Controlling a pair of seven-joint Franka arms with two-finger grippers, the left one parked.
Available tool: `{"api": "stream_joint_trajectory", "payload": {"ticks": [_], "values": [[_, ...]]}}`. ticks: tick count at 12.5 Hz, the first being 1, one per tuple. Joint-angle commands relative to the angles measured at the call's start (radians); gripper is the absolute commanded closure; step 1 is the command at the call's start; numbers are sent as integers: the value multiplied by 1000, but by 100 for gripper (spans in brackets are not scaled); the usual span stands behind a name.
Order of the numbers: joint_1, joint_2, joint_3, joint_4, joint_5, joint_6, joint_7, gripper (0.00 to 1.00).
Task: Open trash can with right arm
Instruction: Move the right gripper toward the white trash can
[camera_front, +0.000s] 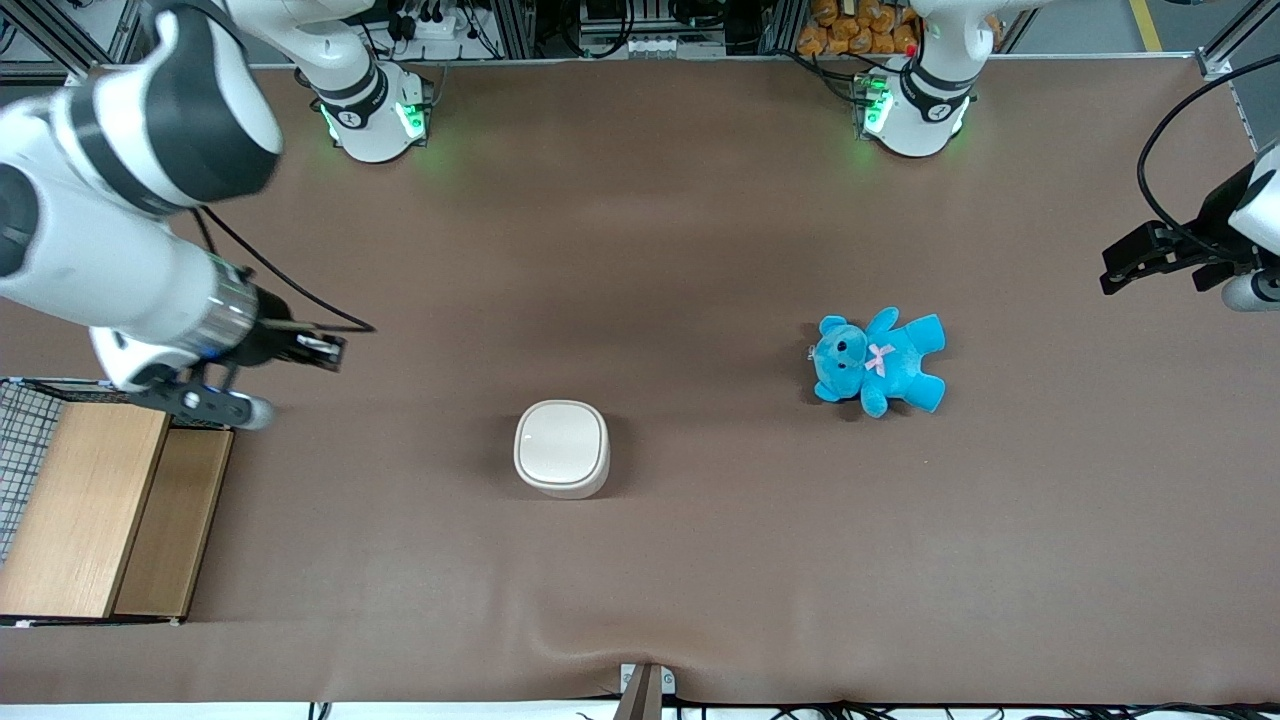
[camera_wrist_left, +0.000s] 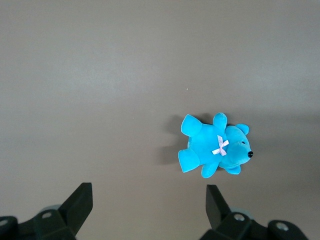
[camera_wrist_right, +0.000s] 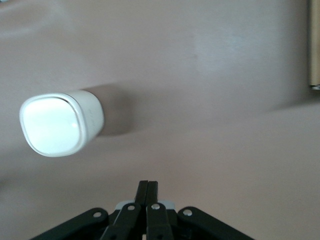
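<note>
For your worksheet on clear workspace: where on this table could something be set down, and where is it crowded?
Bare cloth lies between the trash can and the teddy bear, and between both and the arm bases. It is crowded toward the working arm's end, where the shut pincer hangs above the table beside the wooden box.

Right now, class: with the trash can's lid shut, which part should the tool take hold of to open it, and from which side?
Probably the lid's rim. The trash can stands upright with its flat lid shut and flush, and no handle shows. The tool, fingers shut, hangs apart from it toward the working arm's end, so approaching low from there and lifting the rim suits. The hinge side cannot be told.
</note>
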Motion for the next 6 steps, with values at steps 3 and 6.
{"api": "stream_joint_trajectory", "payload": {"ticks": [3,6], "values": [[97,152,-6,127,24,85,102,100],[120,214,-6,133,24,183,121,100]]}}
